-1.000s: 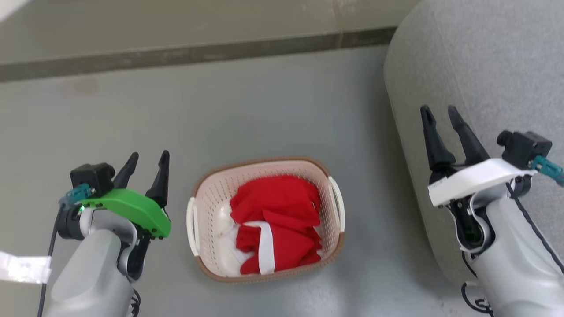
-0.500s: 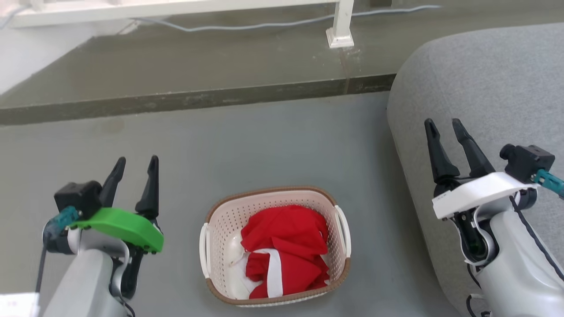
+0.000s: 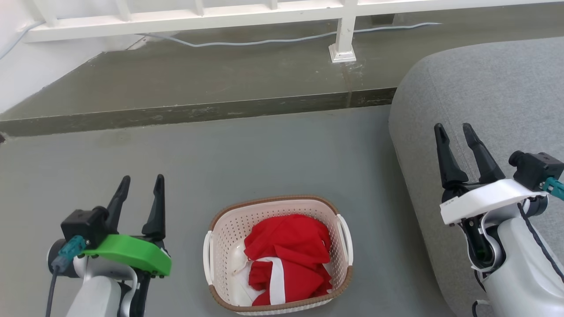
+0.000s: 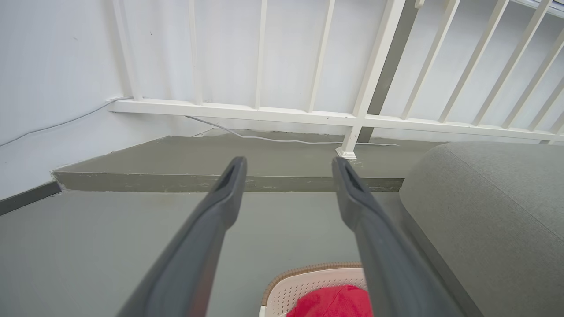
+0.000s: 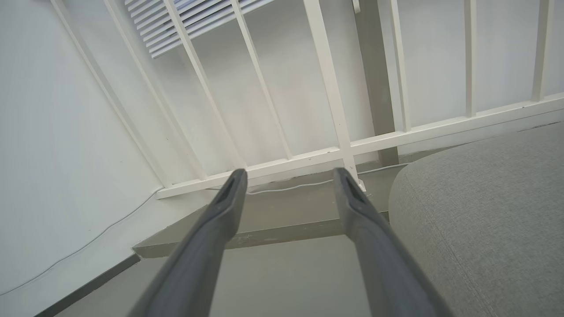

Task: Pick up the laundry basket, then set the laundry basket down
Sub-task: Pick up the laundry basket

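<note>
The laundry basket [image 3: 222, 237] stands on the grey floor, cream-pink and perforated with a brown rim and white side handles. Red cloth with a white stripe [image 3: 288, 259] lies inside it. My left gripper [image 3: 141, 187] is open to the basket's left, apart from it, with nothing between its fingers. Over the grey cushion at the right, my right gripper [image 3: 454, 132] is open too, well clear of the basket. The left wrist view catches the basket's far rim [image 4: 308, 269] at the bottom between the open left gripper's [image 4: 288, 165] fingers. The right gripper [image 5: 288, 176] points at the railing.
A large grey cushion or sofa [image 3: 484, 88] fills the right side. A raised concrete step [image 3: 198, 112] runs across behind the basket, with a white railing [image 3: 343, 39] and a pale cable [image 3: 264, 42] on it. A white wall [image 3: 26, 70] stands at the far left.
The camera has tilted up, so the basket sits lower in the picture and the railing has come into sight. Both grippers stay open beside the basket.
</note>
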Controlling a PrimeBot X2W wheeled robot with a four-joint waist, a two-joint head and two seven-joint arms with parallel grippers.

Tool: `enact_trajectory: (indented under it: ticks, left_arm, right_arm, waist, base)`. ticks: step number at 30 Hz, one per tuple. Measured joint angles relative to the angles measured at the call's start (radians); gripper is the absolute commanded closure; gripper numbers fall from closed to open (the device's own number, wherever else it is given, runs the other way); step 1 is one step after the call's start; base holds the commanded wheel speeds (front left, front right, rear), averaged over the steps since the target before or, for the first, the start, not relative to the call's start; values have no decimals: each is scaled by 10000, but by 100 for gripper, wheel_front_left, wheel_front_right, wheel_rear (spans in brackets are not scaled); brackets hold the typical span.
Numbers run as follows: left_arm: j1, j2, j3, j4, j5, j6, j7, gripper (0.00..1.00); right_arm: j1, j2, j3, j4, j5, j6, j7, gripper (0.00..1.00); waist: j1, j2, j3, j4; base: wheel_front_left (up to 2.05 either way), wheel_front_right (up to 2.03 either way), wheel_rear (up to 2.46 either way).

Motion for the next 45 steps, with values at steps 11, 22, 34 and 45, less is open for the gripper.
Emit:
enact_trajectory:
  ticks: [11, 22, 34, 45]
  left_arm:
    - [582, -140, 265, -531, 420, -2, -27, 0]
    - [845, -378, 441, -844, 589, -13, -27, 0]
    - [1033, -456, 637, -1106, 740, -61, -27, 0]
    - [985, -481, 598, -865, 1001, -123, -27, 0]
  right_arm:
    - [202, 71, 27, -81, -105, 0, 0, 0]
    - [268, 102, 27, -171, -171, 0, 0, 0]
    - [334, 102, 75, -249, -236, 0, 0, 0]
    - [305, -15, 577, -155, -228, 0, 0, 0]
  waist:
    - [0, 0, -55, -22]
    - [0, 0, -16, -60]
    - [0, 0, 160, -61]
    - [0, 0, 1092, -80]
  base:
    - [0, 0, 0]
    - [0, 0, 0]
    - [0, 0, 0]
    - [0, 0, 0]
